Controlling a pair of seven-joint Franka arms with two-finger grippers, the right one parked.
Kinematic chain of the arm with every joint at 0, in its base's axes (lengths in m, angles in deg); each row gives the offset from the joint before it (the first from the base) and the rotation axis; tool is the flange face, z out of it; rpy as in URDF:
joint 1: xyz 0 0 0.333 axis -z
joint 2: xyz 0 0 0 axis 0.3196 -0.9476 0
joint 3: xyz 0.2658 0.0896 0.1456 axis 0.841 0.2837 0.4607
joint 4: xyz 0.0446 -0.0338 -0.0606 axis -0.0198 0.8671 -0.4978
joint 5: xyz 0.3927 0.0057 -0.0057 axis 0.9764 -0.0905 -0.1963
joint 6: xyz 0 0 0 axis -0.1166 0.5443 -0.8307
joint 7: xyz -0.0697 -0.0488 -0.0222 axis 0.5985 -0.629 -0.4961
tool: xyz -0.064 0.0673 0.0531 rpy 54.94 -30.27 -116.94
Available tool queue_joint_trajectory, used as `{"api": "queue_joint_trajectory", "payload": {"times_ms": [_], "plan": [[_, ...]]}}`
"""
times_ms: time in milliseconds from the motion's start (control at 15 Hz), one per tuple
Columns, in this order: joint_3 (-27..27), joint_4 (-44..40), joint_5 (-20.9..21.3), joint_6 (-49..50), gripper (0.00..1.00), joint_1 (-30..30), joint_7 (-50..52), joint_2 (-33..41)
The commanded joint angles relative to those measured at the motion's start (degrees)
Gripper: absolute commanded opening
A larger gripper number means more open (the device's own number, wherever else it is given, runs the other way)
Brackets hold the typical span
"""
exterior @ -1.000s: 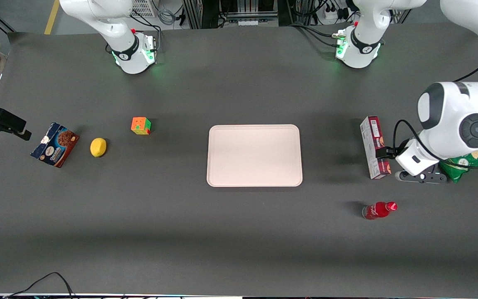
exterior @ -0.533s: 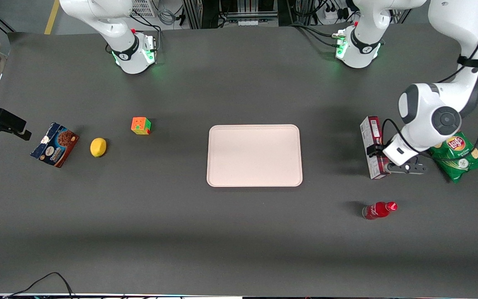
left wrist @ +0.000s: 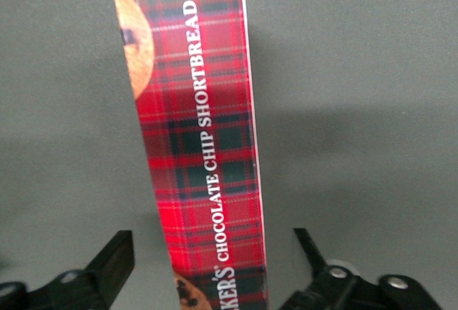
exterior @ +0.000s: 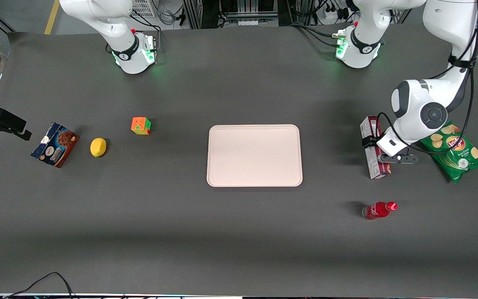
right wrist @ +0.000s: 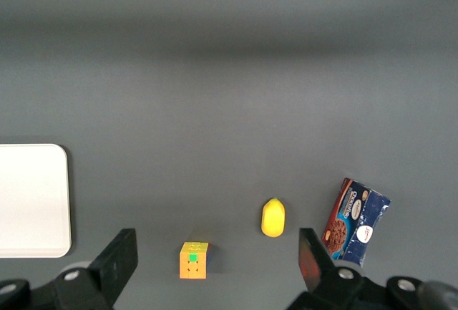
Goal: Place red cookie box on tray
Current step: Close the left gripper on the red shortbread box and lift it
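Scanning the front view left to right: chocolate cookie box (exterior: 54, 144), lemon (exterior: 98, 147) and puzzle cube (exterior: 140, 125) sit at the left, toward the parked arm's end of the desk (exterior: 239, 241). Tray (exterior: 254, 155) is mid-frame with nothing on it. Red cookie box (exterior: 374, 147) is at right of frame, well apart from the tray, on the desk with its long axis running toward and away from the front camera, roughly parallel to the tray's short side. Red bottle (exterior: 379, 210) lies nearer the camera than the box; chip bag (exterior: 454, 150) is at the right edge.

My tool (exterior: 380, 151) is right at the box, on its chip-bag side. In the wrist view the fingers (left wrist: 107, 270) are spread apart with the tartan carton running lengthwise between them, neither pad visibly touching. So the box's narrow width sits across the opening and its length runs straight away from the wrist. Looks like the pre-grasp step: I'd go down, close across the narrow faces, lift, then carry toward frame centre to the tray. Gripping near the middle of a long carton, it shouldn't swing much.
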Motion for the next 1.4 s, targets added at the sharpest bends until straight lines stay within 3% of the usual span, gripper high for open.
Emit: {"api": "queue_joint_trajectory", "payload": {"times_ms": [0,267,667,1000,1200,1333], "plan": [[0.16,2.39,-1.90,-0.81,0.75,0.59,0.15,1.41],[-0.01,2.39,-1.90,0.07,0.39,0.68,1.64,1.41],[-0.10,0.99,-1.99,3.04,0.15,0.68,1.64,1.94],[-0.01,-13.47,-2.25,23.74,0.15,1.64,1.20,5.45],[-0.63,-25.35,-6.72,36.86,0.15,3.22,0.76,5.63],[-3.51,-31.68,-7.00,40.22,0.15,4.19,2.34,5.63]]}}
